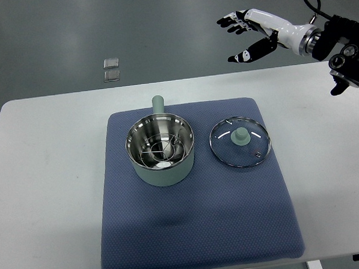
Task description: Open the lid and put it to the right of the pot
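Little seems left of the task: the lid [240, 142] lies flat on the blue mat [197, 242], knob up, just to the right of the pot [161, 149] and apart from it, while the pot stands open with a wire rack visible inside and its handle pointing to the far side. The right hand [251, 35] hangs high over the far right edge of the tabletop [43, 178], well apart from both, its fingers [229, 20] spread and holding nothing. The left arm is not visible.

From here the risks are small, I judge. If the right hand sweeps low on its way across, it could clip the knob and slide the glass lid toward the pot or off the mat. The lid sits near the mat's right portion, so a nudge rightward might push it onto bare tabletop. Two small square objects [111, 69] lie on the floor beyond the far edge, out of the way.
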Action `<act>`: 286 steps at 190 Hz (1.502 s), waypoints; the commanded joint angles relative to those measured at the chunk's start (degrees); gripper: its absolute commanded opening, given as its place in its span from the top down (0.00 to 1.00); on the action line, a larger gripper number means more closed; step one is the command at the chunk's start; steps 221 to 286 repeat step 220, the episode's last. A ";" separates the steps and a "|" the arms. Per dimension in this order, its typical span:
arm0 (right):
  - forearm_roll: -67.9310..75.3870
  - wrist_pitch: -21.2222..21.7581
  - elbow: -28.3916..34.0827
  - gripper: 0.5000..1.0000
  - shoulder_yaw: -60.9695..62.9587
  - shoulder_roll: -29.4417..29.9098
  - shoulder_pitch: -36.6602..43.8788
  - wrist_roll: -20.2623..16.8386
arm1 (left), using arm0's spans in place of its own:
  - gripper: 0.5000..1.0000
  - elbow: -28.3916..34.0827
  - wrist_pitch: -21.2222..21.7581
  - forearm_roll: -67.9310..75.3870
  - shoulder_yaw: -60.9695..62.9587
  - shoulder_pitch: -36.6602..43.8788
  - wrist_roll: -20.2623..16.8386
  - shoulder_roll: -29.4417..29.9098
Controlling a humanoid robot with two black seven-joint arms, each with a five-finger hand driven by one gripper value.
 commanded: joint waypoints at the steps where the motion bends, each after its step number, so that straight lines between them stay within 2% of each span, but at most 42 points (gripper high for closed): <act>1: 2.89 -2.02 -1.98 0.33 8.55 2.60 -3.80 -0.89 | 0.00 0.00 -0.01 0.00 0.00 -0.01 0.06 0.00; 22: 4.74 -2.11 -4.35 0.32 17.77 6.03 -7.94 -2.12 | 0.00 0.00 -0.01 0.00 0.00 -0.01 -0.03 0.00; 54: 9.66 -1.41 -4.62 0.32 30.69 10.51 -14.44 -6.51 | 0.00 0.00 -0.01 0.00 0.00 -0.01 -0.03 0.00; 100: 12.38 -1.49 -5.58 0.31 38.69 14.90 -19.36 -6.95 | 0.00 0.00 -0.01 0.00 0.00 -0.01 0.06 0.00; 137: 12.38 -1.41 -5.58 0.28 41.15 17.36 -22.09 -6.95 | 0.00 0.00 -0.01 0.00 0.00 -0.01 0.06 0.00; 144: 12.38 -1.93 -5.58 0.20 41.59 18.24 -23.23 -6.34 | 0.00 0.00 -0.01 0.00 0.00 -0.01 -0.03 0.00; 163: 12.38 -2.02 -5.58 0.20 41.59 18.86 -24.19 -6.07 | 0.00 0.00 -0.01 0.00 0.00 -0.01 -0.03 0.00; 177: 12.38 -2.11 -5.58 0.15 41.59 19.21 -24.98 -5.98 | 0.00 0.00 -0.01 0.00 0.00 -0.01 0.06 0.00; 220: 12.38 -2.20 -5.32 0.14 41.59 20.70 -28.06 -5.90 | 0.00 0.00 -0.01 0.00 0.00 -0.01 0.06 0.00; 286: 12.38 -2.20 -5.32 0.14 41.59 20.70 -28.06 -5.90 | 0.00 0.00 -0.01 0.00 0.00 -0.01 0.06 0.00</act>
